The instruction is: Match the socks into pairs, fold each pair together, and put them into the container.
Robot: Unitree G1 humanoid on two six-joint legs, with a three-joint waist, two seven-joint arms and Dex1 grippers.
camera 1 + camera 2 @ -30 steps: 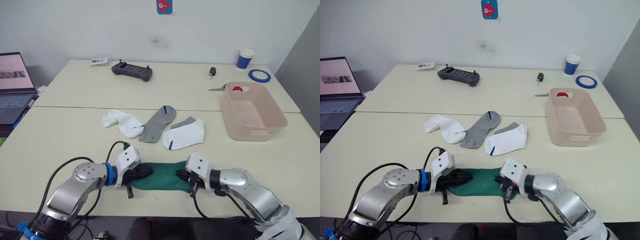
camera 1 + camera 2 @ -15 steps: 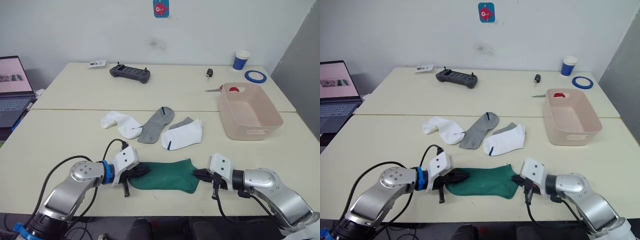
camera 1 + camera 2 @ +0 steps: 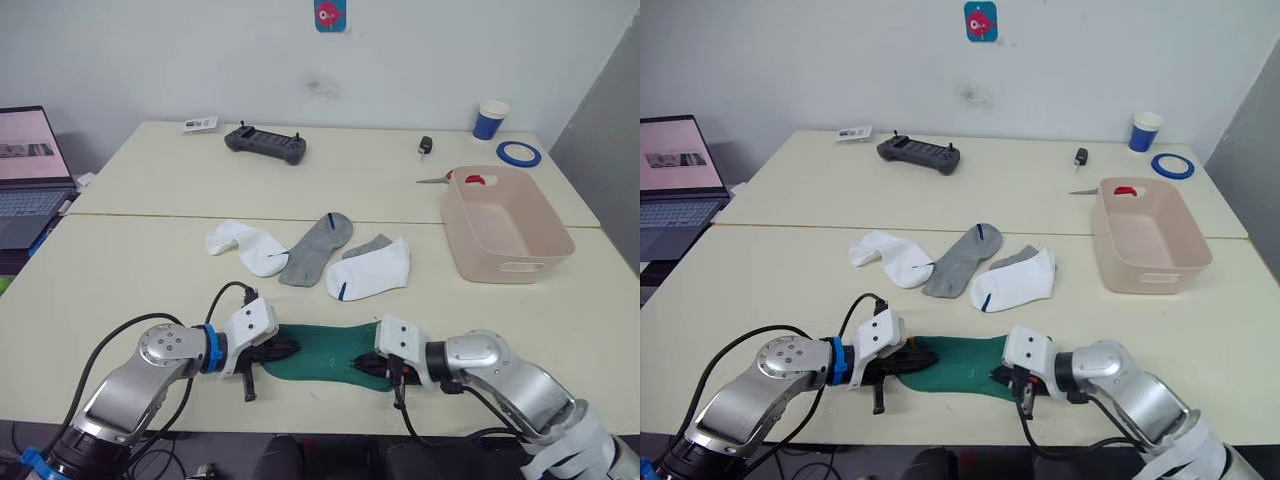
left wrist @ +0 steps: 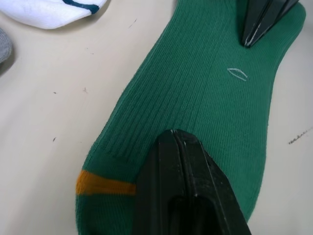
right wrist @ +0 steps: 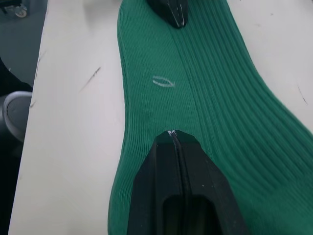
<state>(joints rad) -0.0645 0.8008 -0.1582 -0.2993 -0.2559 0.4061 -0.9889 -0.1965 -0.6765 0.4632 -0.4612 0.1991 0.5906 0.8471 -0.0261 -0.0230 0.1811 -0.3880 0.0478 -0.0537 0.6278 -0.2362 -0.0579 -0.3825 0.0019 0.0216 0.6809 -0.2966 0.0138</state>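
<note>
Back from stretching the green sock (image 3: 325,352) outward, the right gripper (image 3: 382,365) presses its closed fingers on the toe end; the left gripper (image 3: 283,348), closed too, pins the cuff, smoothing before folding.

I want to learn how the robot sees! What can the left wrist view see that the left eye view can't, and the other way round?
Of the two, only the left wrist view shows the orange stripe on the green sock's cuff and a small pale loop mark on its fabric.

Of the two, only the left eye view shows the container, the blue-white cup and the laptop.

Both show the green sock, a white sock, and both grippers, left and right, fingers closed on the green sock.
</note>
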